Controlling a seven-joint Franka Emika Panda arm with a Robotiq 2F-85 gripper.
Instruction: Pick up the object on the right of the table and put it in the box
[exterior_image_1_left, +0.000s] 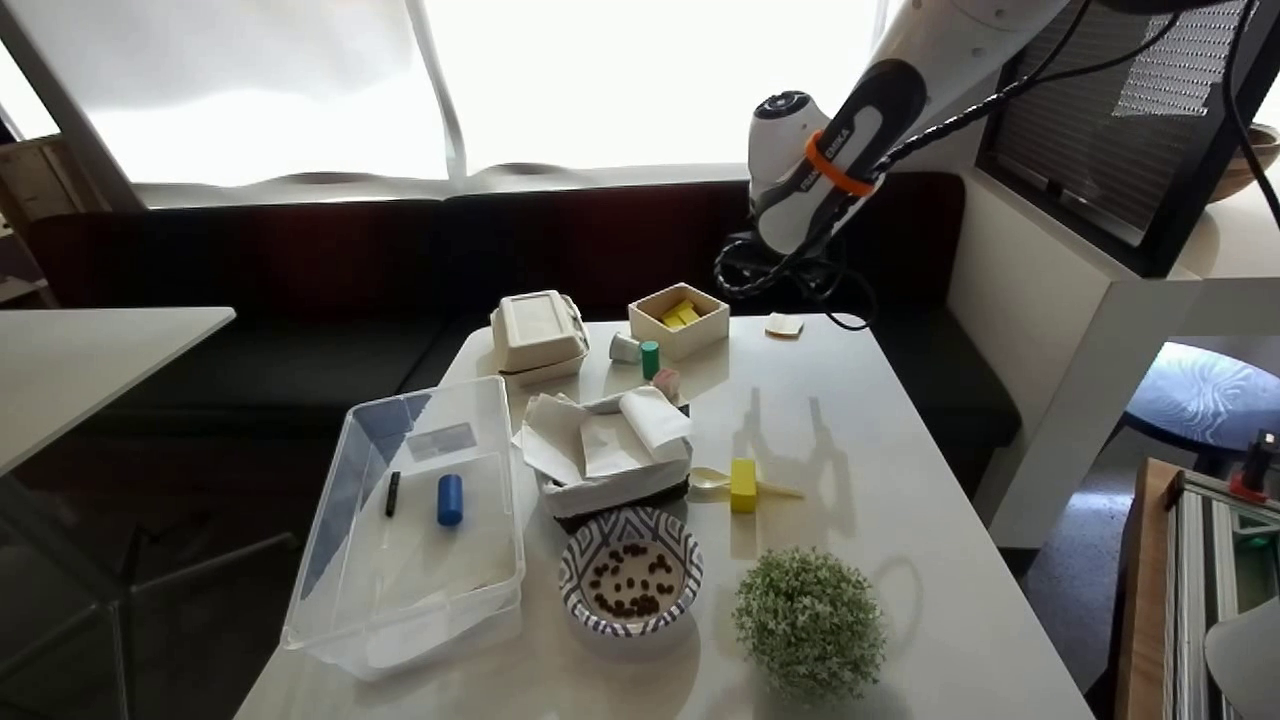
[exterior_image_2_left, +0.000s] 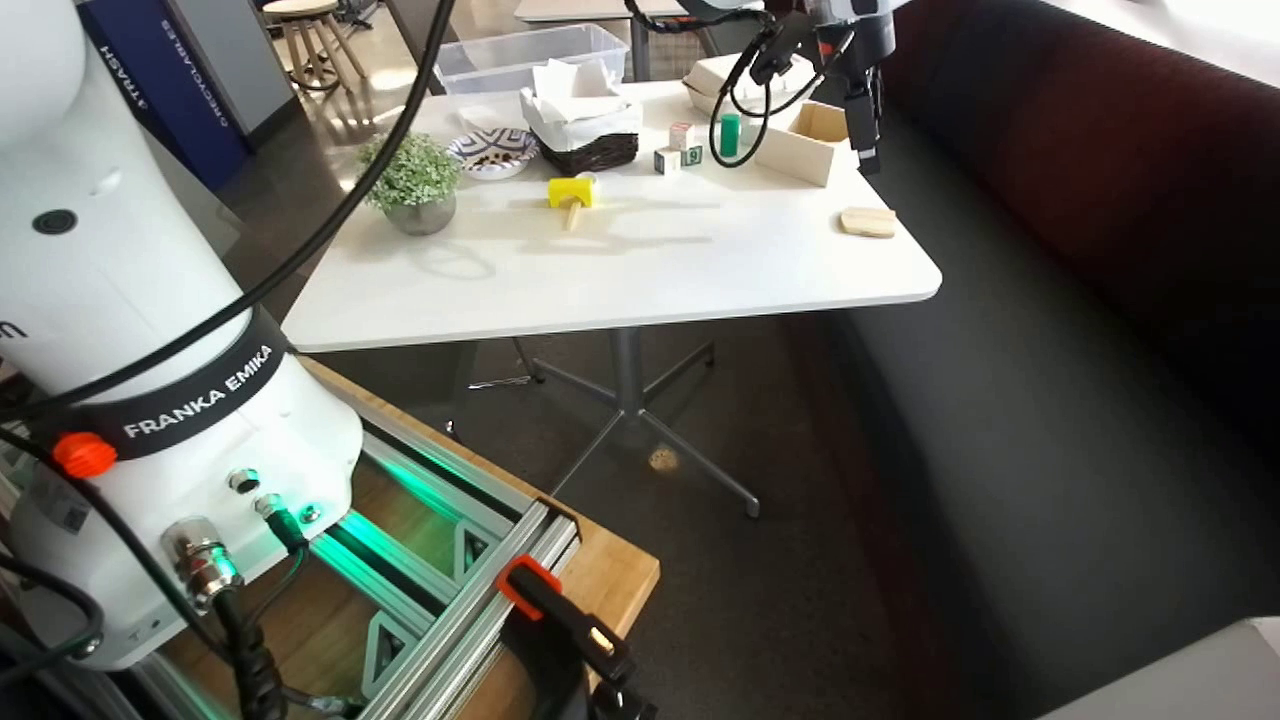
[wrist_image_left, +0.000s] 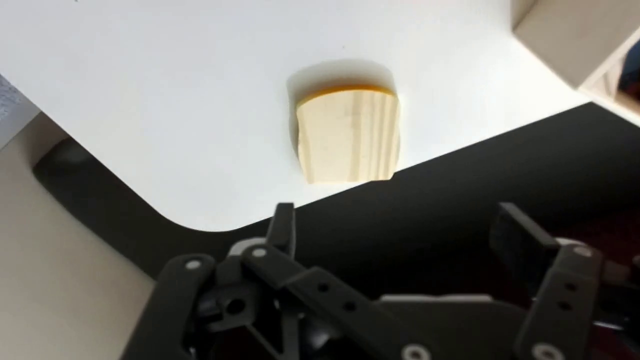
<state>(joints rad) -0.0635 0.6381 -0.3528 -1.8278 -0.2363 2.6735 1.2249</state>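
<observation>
The object is a small flat light-wood piece shaped like a bread slice with a brown edge. It lies on the table at the far right corner in an exterior view (exterior_image_1_left: 784, 325), and also shows in an exterior view (exterior_image_2_left: 868, 222) and the wrist view (wrist_image_left: 350, 135). The cream square box (exterior_image_1_left: 698, 337) stands beside it with yellow blocks inside; its wall shows in an exterior view (exterior_image_2_left: 795, 157) and at the wrist view's upper right (wrist_image_left: 570, 45). My gripper (wrist_image_left: 395, 212) is open and empty, above and beyond the table's far edge, apart from the object.
A white takeaway container (exterior_image_1_left: 540, 335), white cup (exterior_image_1_left: 624, 348), green cylinder (exterior_image_1_left: 650, 360) and letter cubes (exterior_image_2_left: 668, 160) stand near the box. A clear bin (exterior_image_1_left: 400, 600), paper-lined basket (exterior_image_1_left: 615, 490), patterned bowl (exterior_image_1_left: 580, 575), yellow block (exterior_image_1_left: 743, 486) and plant (exterior_image_1_left: 810, 620) are nearer.
</observation>
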